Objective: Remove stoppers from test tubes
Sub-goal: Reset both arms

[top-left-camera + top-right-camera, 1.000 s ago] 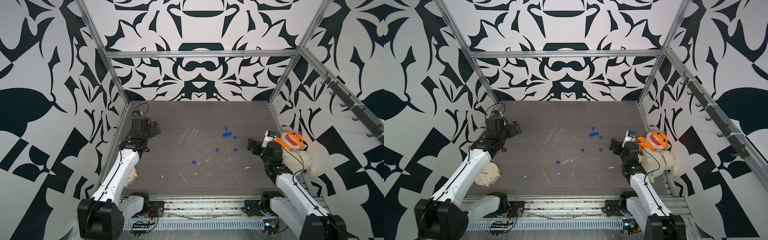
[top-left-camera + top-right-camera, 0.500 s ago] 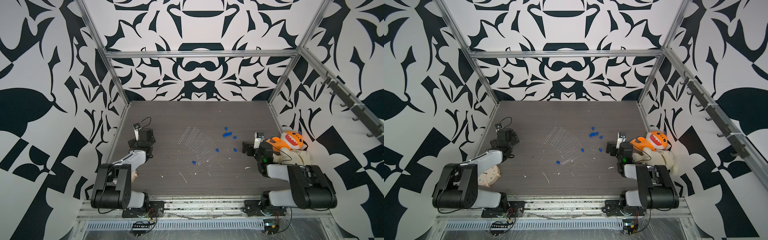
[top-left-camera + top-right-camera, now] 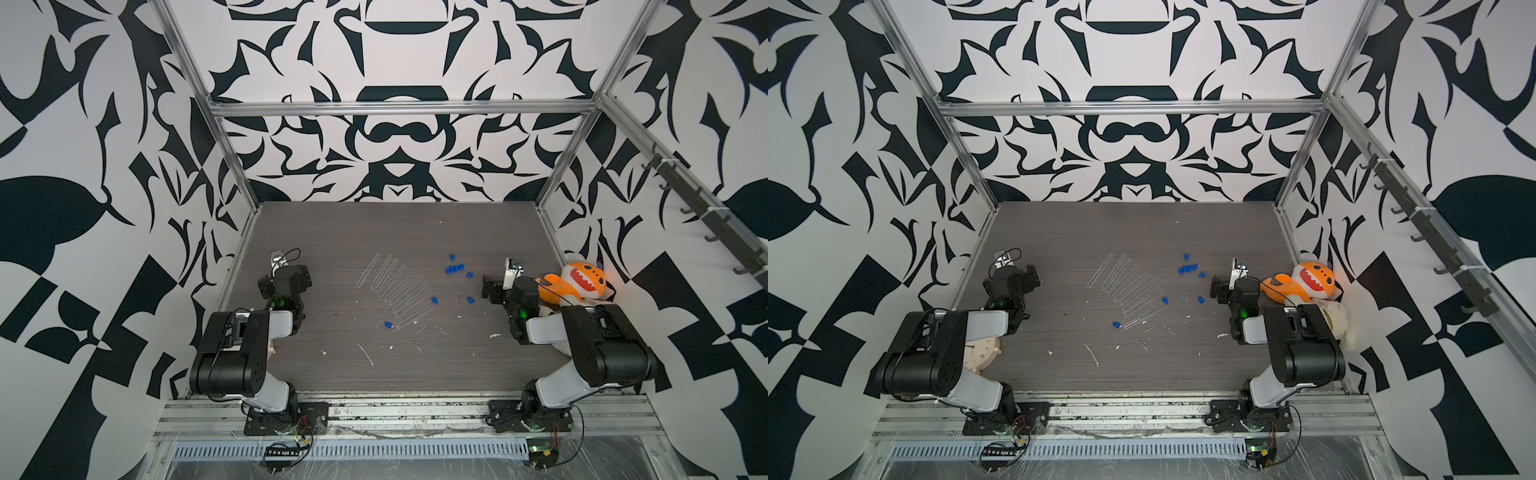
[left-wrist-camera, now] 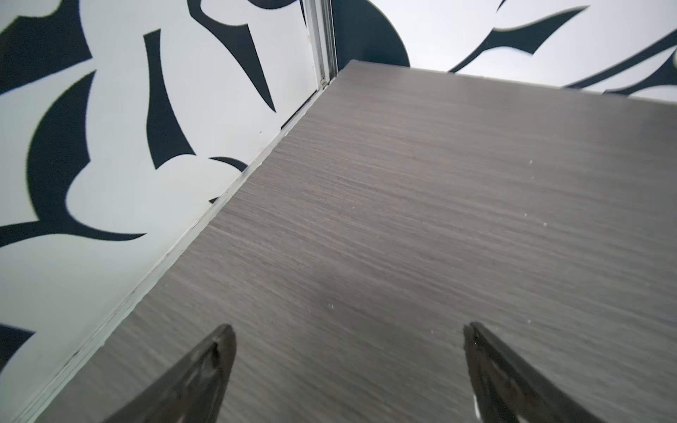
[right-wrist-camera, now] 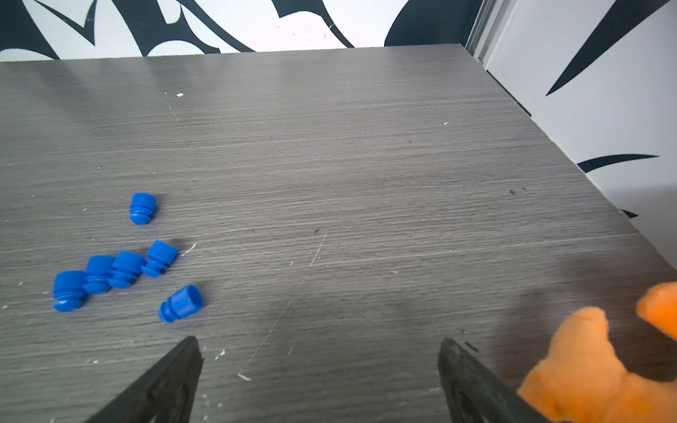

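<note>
Several clear test tubes point(image 3: 395, 286) point(image 3: 1128, 286) lie fanned out side by side mid-table. Blue stoppers point(image 3: 455, 268) point(image 3: 1187, 268) lie loose in a cluster to their right, close in the right wrist view point(image 5: 124, 267). Single stoppers lie at the nearest tubes' ends point(image 3: 387, 325) point(image 3: 434, 300); I cannot tell whether they sit in a tube. My left gripper point(image 3: 286, 280) point(image 4: 348, 329) hovers open over bare table near the left wall. My right gripper point(image 3: 504, 291) point(image 5: 318, 344) is open and empty, just right of the stoppers.
An orange plush toy point(image 3: 577, 282) point(image 5: 586, 366) lies against the right wall, close to the right gripper. A small cream clock point(image 3: 982, 353) sits under the left arm. White flecks point(image 3: 365, 355) dot the front of the table. Patterned walls enclose three sides.
Both arms have folded back from a stretched pose into a compact one near the front rail. Both grippers stayed open; tubes and stoppers have not moved.
</note>
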You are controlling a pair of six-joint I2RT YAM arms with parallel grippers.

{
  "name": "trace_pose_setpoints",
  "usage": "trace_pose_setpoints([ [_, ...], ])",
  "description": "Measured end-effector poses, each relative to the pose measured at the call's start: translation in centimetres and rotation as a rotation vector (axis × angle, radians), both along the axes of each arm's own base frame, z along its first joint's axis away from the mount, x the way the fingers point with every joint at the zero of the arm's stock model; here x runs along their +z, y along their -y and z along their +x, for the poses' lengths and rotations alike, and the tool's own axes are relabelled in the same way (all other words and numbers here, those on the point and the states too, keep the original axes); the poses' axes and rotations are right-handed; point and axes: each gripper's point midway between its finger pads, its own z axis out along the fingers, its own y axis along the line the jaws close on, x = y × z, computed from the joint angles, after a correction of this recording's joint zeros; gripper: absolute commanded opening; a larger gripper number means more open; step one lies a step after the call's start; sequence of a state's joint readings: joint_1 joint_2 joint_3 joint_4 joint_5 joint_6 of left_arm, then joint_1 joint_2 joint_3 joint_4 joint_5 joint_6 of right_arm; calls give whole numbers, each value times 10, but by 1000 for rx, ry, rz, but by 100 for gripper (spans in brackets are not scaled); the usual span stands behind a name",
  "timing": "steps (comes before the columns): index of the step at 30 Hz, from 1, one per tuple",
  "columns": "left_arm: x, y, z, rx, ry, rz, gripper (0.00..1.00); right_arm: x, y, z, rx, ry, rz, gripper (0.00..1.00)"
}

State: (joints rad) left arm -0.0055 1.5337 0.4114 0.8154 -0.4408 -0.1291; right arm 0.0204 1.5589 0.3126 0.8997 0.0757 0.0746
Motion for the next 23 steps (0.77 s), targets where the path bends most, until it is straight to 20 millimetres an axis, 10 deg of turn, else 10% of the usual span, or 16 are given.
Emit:
trace_pose_setpoints([
  [23, -9, 9, -1, -73, 17, -38, 99, 2, -12, 4, 81, -4, -17, 100],
])
